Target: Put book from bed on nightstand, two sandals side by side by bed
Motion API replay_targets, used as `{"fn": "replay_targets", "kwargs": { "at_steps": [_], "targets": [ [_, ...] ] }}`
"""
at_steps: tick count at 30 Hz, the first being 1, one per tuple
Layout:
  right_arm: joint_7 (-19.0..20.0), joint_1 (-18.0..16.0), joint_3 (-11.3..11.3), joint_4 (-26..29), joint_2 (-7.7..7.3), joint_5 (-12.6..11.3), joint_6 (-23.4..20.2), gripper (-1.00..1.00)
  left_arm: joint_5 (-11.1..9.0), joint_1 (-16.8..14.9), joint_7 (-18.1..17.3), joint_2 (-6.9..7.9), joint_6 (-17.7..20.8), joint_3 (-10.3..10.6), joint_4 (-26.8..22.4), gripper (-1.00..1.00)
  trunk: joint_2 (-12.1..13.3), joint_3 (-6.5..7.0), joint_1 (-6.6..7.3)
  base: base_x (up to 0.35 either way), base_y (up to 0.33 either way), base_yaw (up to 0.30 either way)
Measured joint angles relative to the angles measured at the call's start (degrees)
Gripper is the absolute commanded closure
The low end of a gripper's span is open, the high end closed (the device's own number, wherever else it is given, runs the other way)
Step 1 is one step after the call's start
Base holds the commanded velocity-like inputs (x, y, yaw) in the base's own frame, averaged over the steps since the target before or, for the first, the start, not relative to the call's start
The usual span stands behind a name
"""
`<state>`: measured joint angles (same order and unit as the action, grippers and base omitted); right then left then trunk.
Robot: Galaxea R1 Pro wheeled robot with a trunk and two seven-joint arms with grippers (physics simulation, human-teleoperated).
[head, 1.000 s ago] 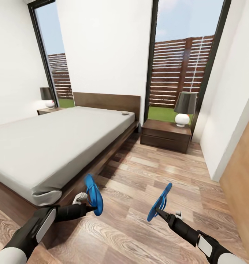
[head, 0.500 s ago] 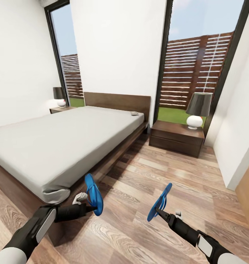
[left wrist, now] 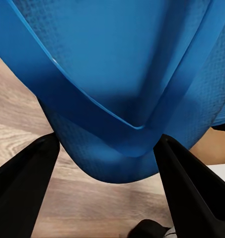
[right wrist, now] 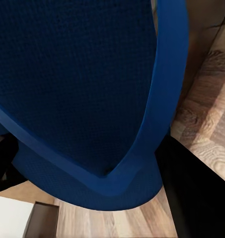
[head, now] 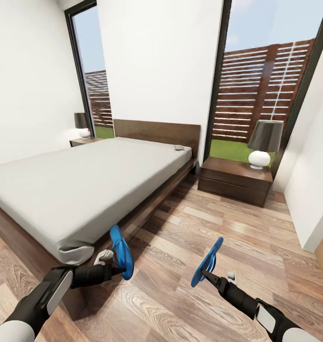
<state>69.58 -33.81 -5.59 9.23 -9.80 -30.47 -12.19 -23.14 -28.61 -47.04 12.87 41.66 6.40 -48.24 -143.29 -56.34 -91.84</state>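
Observation:
Each hand carries one bright blue sandal above the plank floor. My left gripper (head: 118, 270) is shut on one sandal (head: 121, 251), held on edge by the bed's near corner; up close it is the blue sole and strap (left wrist: 122, 74). My right gripper (head: 205, 274) is shut on the other sandal (head: 208, 261), also on edge, seen close as a dark blue sole (right wrist: 87, 94). The bed (head: 80, 185) with its grey mattress stretches away on the left. A small book (head: 179, 147) lies near the headboard. One nightstand (head: 236, 180) stands right of the bed, another (head: 85, 141) at its far side.
A lamp (head: 263, 140) with a dark shade sits on the right nightstand, a second lamp (head: 82, 124) on the far one. Tall dark-framed windows flank the white wall behind the headboard. Open plank floor (head: 218, 228) lies between the bed and the right wall.
The whole head view has shifted: bed, nightstand and windows slid rightward, so the camera turned left. Both grippers hold their sandals in the same place in the picture.

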Motion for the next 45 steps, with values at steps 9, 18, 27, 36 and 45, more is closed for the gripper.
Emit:
{"fn": "replay_targets", "kwargs": {
  "at_steps": [9, 18, 27, 36, 45],
  "targets": [
    [-0.2, 0.0, -0.3, 0.0, -0.05, -0.3, -0.1, 1.0, 0.0, 0.0, 0.0, 0.0, -0.1, 0.0, 1.0, 1.0, 0.0, 0.0, 0.0, 0.002, 0.0, 0.0],
    [-0.7, 0.0, -0.1, 0.0, -0.06, -1.1, -0.3, 1.0, 0.0, 0.0, 0.0, 0.0, -0.1, 0.0, 1.1, 1.0, 0.0, 0.0, 0.0, 0.0, 0.0, 0.0],
    [-0.9, 0.0, -0.1, 0.0, -0.14, -1.1, -0.4, 1.0, 0.0, 0.0, 0.1, -1.91, 0.0, 0.0, 1.9, 1.0, 0.0, 0.0, 0.0, 0.0, 0.0, 0.0],
    [-6.0, 0.0, 0.4, 0.1, -0.09, -1.4, -0.5, 1.0, 0.2, 0.0, 8.6, -5.65, -0.3, -0.2, 2.7, 1.0, 0.0, 0.0, 0.0, 0.0, 0.0, 0.0],
    [-7.9, 0.0, 0.5, 1.1, 0.02, -2.2, -0.5, 1.0, -0.3, 0.0, 26.8, -12.52, -0.2, -0.4, 4.5, 1.0, 0.0, 0.0, 0.0, 0.0, 0.0, 0.0]
  ]
}}
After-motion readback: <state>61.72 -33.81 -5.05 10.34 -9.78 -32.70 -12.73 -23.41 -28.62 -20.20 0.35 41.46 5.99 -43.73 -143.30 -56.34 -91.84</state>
